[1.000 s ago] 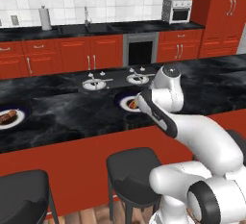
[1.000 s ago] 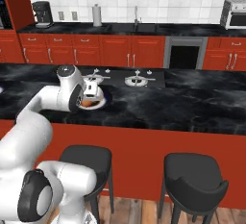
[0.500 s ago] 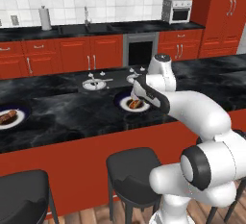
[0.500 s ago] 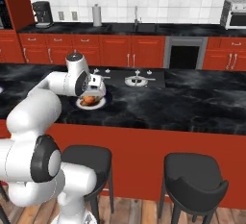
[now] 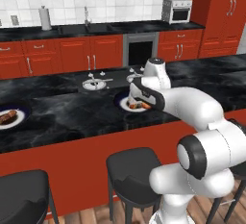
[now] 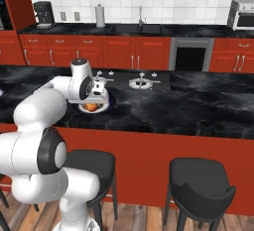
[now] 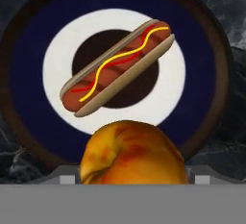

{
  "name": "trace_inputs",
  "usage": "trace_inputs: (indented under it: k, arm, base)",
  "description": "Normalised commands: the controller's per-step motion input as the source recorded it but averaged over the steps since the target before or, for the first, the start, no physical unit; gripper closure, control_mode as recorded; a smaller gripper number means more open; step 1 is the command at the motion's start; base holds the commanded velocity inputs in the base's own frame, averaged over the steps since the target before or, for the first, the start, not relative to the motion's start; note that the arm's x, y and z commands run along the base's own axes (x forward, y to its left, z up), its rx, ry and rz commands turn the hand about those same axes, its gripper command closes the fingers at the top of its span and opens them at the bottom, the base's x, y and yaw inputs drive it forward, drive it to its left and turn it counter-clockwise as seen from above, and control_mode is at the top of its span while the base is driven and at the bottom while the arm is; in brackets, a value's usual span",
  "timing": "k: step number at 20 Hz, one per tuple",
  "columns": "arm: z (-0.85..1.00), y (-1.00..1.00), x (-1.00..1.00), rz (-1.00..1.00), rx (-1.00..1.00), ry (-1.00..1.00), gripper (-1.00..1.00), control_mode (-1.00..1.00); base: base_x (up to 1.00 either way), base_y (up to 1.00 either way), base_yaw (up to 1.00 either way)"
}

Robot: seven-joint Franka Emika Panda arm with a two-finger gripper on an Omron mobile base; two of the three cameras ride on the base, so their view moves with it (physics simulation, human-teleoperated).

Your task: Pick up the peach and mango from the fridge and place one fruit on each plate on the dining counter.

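Over the glossy black marble dining counter point(image 5: 72, 112), the white arm's two-finger gripper point(image 7: 132, 182) hangs above the near plate. Compared with a second ago, the arm has shifted only slightly, and its wrist still stands over that plate; the base views are otherwise unshifted.

Fingers: in the hand view the round orange peach with a reddish blush point(image 7: 133, 155) sits between the finger tips, hiding most of them, so the fingers are pinching the peach. In the right base view the peach point(image 6: 91, 107) shows low over the plate; whether it touches the plate I cannot tell.

Containers:
- Round white plate with a dark rim and dark centre point(image 7: 53, 64), beyond the finger tips: holds a hot dog in a bun with a yellow and red squiggle of sauce point(image 7: 117, 67), lying diagonally across the centre. The same plate point(image 5: 126, 105) lies below the wrist in the left base view.
- Second round white plate with a dark rim point(image 5: 18, 116), well apart from the fingers, far along the counter on the left: holds a brownish piece of food point(image 5: 6, 117), too small to identify.

The mango and fridge cannot be located from here.
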Motion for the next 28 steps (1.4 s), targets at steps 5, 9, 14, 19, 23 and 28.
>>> trace_inputs:
  k: [5, 9, 14, 19, 23, 28]
  arm:
    - [-0.02, 0.00, 0.62, 0.00, 0.00, 0.00, 1.00, -1.00]
    - [0.00, 0.00, 0.60, 0.00, 0.00, 0.03, 1.00, -1.00]
    - [-0.21, 0.00, 0.01, 0.00, 0.00, 0.08, 1.00, -1.00]
    - [-0.11, 0.01, 0.00, 0.00, 0.00, 0.01, 1.00, -1.00]
    - [0.00, 0.00, 0.00, 0.00, 0.00, 0.00, -1.00, -1.00]
    - [0.00, 0.00, 0.00, 0.00, 0.00, 0.00, -1.00, -1.00]
  base:
    - [0.00, 0.00, 0.00]
    - [0.00, 0.00, 0.00]
    - [0.00, 0.00, 0.00]
    - [0.00, 0.00, 0.00]
    - [0.00, 0.00, 0.00]
    - [0.00, 0.00, 0.00]
